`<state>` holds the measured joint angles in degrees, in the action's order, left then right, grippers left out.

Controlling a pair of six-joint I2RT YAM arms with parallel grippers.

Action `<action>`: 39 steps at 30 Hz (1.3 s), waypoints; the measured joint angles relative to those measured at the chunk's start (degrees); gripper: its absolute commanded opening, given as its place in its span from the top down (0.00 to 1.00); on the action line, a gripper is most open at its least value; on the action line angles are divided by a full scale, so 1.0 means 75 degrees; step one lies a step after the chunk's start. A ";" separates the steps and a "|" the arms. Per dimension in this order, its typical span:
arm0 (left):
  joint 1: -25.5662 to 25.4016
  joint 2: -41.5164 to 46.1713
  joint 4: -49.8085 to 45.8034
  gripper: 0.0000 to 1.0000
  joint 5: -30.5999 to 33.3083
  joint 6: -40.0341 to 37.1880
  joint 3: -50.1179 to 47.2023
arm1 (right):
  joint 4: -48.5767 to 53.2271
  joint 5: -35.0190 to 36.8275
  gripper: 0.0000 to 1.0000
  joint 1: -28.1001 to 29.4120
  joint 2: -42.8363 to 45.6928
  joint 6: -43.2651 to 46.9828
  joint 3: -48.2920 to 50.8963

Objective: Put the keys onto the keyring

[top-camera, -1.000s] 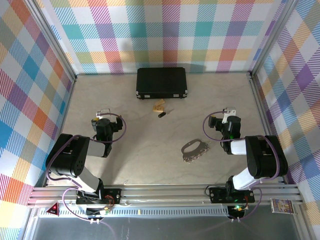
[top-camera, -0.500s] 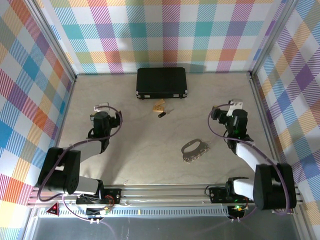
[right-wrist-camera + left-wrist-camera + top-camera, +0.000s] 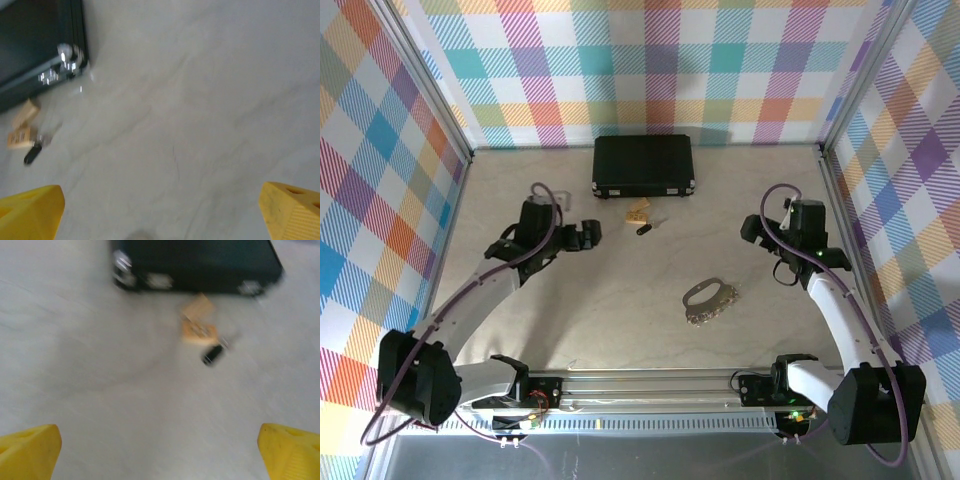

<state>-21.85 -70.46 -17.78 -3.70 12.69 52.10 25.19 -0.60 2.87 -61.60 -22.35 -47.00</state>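
**Item 1, keys** (image 3: 643,230): small black oblong, flat on table (image 3: 550,300), just on the near side of tan piece (image 3: 637,212), in front of black case (image 3: 643,167). Long axis diagonal, near-left to far-right in top view. Same slant in L wrist view, ahead & right of centre.

**Item 2, keyring** (image 3: 710,300): silver loop, flat on table, centre-right, well apart from keys, nearer the arm bases.

**Item 3, left gripper** (image 3: 588,233): fingers apart, holding nothing. L wrist view has its yellow pads (image 3: 30,452) wide at the lower corners. Keys lie to its right, near, w/ bare table between.

**Item 4, right gripper** (image 3: 752,230): fingers apart, empty. Keys well off to its left, keyring to its near-left.

**Relation:** L arm nearer the keys, R arm nearer the keyring. Est.: L should take the keys across the short side, so wrist likely needs turning to suit the diagonal
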 measured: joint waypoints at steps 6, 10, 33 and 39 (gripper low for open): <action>-0.1620 -0.0947 -0.0708 0.01 -0.1419 0.0402 0.0530 | 0.1291 -0.1023 0.01 0.0000 0.0015 -0.0326 0.0003; -0.2573 -0.1577 -0.0708 0.06 -0.1804 0.0717 0.0903 | 0.1865 -0.1335 0.01 -0.0003 0.0210 -0.0335 0.0047; -0.5307 -0.4514 -0.0822 0.34 -0.0210 0.1314 0.2949 | 0.1827 -0.1845 0.01 -0.0434 0.0437 -0.0769 0.0778; -0.5202 -0.4989 -0.0592 0.36 -0.0737 0.1192 0.3585 | 0.1594 -0.2180 0.01 -0.0889 0.0437 -0.0947 0.1233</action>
<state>-60.86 -107.87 -22.22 -9.23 21.63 78.98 37.15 -16.95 -3.79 -58.33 -29.45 -37.76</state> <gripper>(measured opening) 0.646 0.990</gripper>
